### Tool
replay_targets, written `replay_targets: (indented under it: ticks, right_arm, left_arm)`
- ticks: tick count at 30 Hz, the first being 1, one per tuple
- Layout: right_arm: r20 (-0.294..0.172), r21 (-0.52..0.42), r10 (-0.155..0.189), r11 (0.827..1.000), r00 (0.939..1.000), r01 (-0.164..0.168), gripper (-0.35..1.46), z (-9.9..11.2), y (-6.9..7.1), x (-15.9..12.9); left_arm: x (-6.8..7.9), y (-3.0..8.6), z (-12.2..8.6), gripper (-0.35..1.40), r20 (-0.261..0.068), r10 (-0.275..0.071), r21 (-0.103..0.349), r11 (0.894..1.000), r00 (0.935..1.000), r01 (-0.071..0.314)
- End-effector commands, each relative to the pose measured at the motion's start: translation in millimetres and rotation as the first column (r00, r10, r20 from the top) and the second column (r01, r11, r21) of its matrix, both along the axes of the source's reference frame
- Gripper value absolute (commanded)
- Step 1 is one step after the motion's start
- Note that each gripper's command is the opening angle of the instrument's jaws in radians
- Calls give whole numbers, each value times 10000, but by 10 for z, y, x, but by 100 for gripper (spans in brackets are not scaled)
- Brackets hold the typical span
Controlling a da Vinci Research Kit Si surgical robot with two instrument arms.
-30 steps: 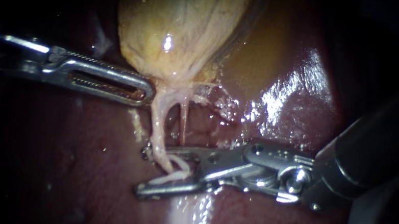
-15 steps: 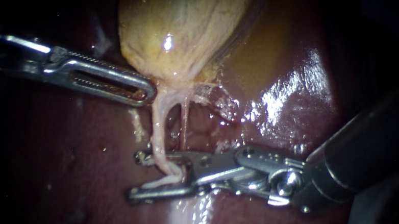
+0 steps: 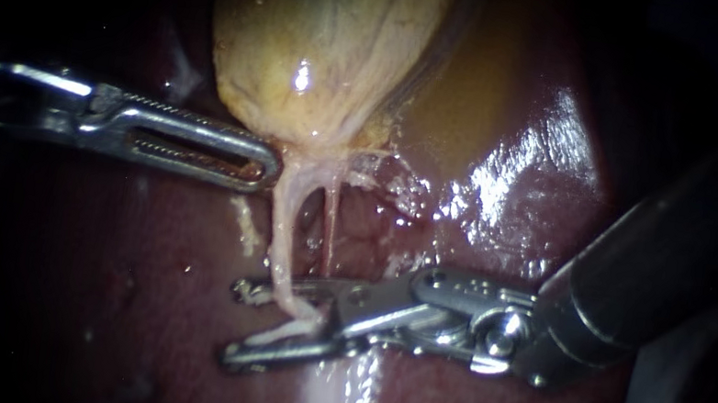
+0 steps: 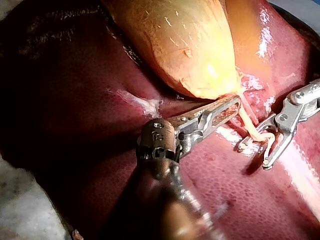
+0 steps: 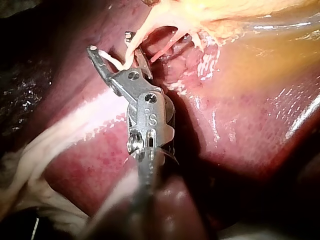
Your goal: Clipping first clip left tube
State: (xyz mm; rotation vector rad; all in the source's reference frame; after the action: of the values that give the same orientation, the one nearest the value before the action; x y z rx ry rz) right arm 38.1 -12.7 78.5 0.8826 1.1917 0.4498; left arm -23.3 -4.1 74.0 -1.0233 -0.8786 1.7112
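Yellow gallbladder point(image 3: 323, 49) up top, lying on dark red liver point(image 3: 88, 286); left instrument point(image 3: 269, 168) with jaws pressed together, tip touching the gallbladder's neck; pale left tube point(image 3: 280, 237) hanging down from that neck, low end between the spread jaws of right instrument point(image 3: 235, 323); wide gap between those jaws; thin second tube point(image 3: 330, 225) just beside.
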Motion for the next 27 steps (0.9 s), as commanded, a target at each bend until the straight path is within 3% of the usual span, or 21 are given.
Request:
replay_targets:
  ticks: [1, 12, 17, 20, 23, 27]
  right_arm:
    - [6, -6, 15, 10000, 10000, -15, 44, 0, 0, 0]
    - [6, -6, 14, 10000, 10000, -14, 41, 0, 0, 0]
    - [37, 110, 20, 9999, 10000, -20, 31, 0, 1, -2]
    - [66, 339, 29, 9994, 10000, -31, 16, 1, 1, -5]
    - [113, 559, -108, 9984, 9999, 102, -17, 1, 1, -10]
    - [151, 664, -151, 9977, 9998, 140, -34, 1, 1, -11]
  left_arm:
    - [0, 0, 0, -35, -1, 0, 0, 10000, 10000, 0]
    - [0, 0, 0, -35, -2, -2, 0, 10000, 10000, 2]
    - [0, 0, 0, -35, -2, -2, 0, 10000, 10000, 2]
    - [0, 0, 0, -35, -2, -2, 0, 10000, 10000, 2]
    - [0, 0, 0, -35, -2, -2, 0, 10000, 10000, 2]
    - [0, 0, 0, -35, -2, -2, 0, 10000, 10000, 2]
